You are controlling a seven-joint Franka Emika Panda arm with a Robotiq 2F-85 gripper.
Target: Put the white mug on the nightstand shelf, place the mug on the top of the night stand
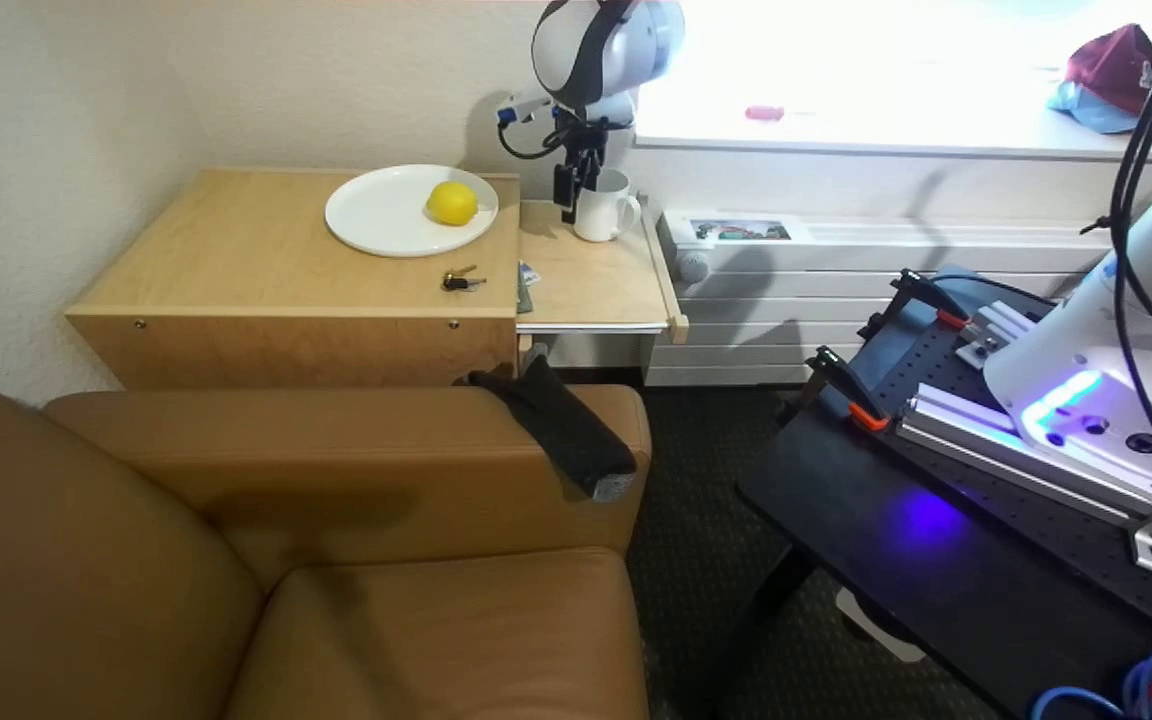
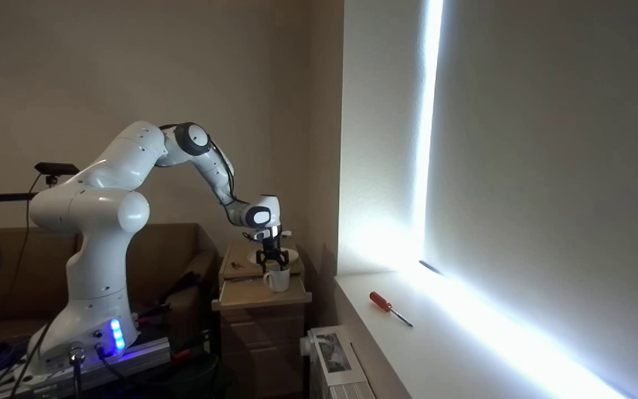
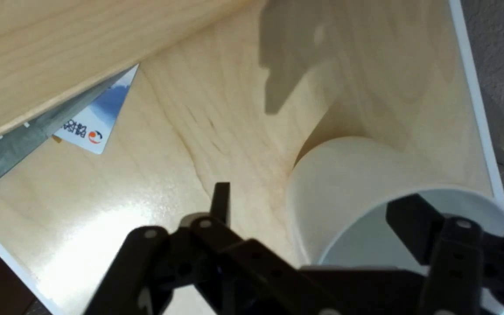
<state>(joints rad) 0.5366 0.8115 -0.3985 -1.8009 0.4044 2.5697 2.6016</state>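
Brown leather armchair [image 1: 426, 610]: stands just beside the nightstand [image 1: 281, 275], its armrest [image 1: 286, 430] running alongside.
Nightstand top [image 1: 216, 240]: broad and flat; the destination set by the task.
White plate [image 1: 381, 212]: rests flat near the top's edge, bearing a lemon [image 1: 452, 203]; a transfer would probably have to pass beside or over it.
Keys [image 1: 461, 281]: lie near the armchair-side edge, narrowing the choice of landing place.
Cards [image 3: 96, 120]: project from beneath the top's overhang; their far ends are hidden.
Dark sock [image 1: 566, 430]: draped over the armrest's end, outside the likely path.
Robotiq gripper [image 3: 312, 202]: spread, pinching nothing; one finger [image 3: 221, 201] stands outside the white mug [image 1: 598, 207], the other over or within its mouth, an arrangement suited to pinching the thin wall. Whether the inner finger touches cannot be told.
White mug: upright on the pull-out shelf [image 1: 601, 290], handle [image 1: 630, 213] turned away from the nightstand top, which probably leaves the wall accessible; not yet on the top.
Pull-out shelf: extended from under the top, presumably so that the mug may be reached from above.
Robot base [image 1: 1106, 420]: mounted on a black table [image 1: 856, 520], well apart, so the arm [image 2: 125, 158] must reach across the gap.
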